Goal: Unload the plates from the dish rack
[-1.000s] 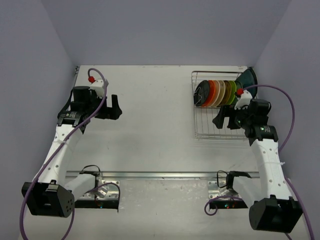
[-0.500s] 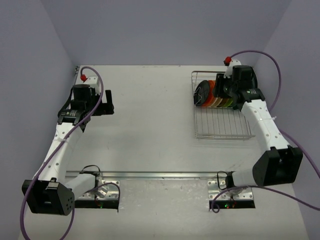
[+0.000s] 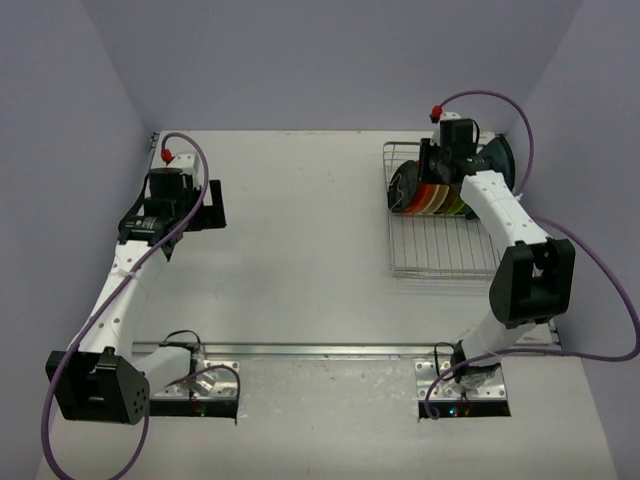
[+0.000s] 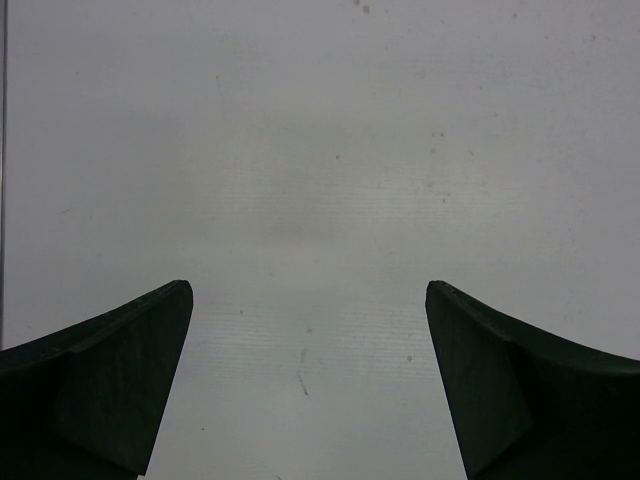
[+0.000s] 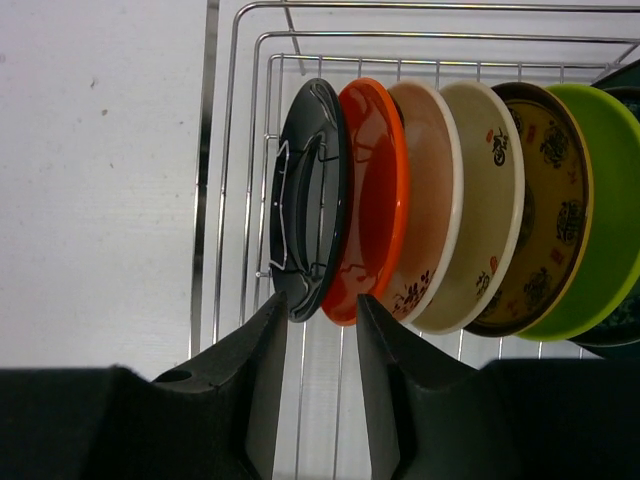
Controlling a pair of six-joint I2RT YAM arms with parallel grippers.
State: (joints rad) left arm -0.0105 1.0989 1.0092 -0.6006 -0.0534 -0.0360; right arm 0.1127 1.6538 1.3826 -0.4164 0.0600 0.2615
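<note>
Black marks the near target: the black plate stands on edge at the end of the row nearest the table's middle, held in the tines of the dish rack. The red plate sits close against it, followed by a peach plate, a cream plate, a patterned yellow plate and a green plate. The right gripper hangs right at the first two rims, its fingers set to a narrow gap with only rack wire between them, gripping nothing. The gap runs across the plates' thin edges, so a straight advance should straddle a rim. The tips sit near the seam between black and red, so it may catch both. The left gripper is spread wide over the bare table, well apart from the rack, so the right arm is the one in reach
</note>
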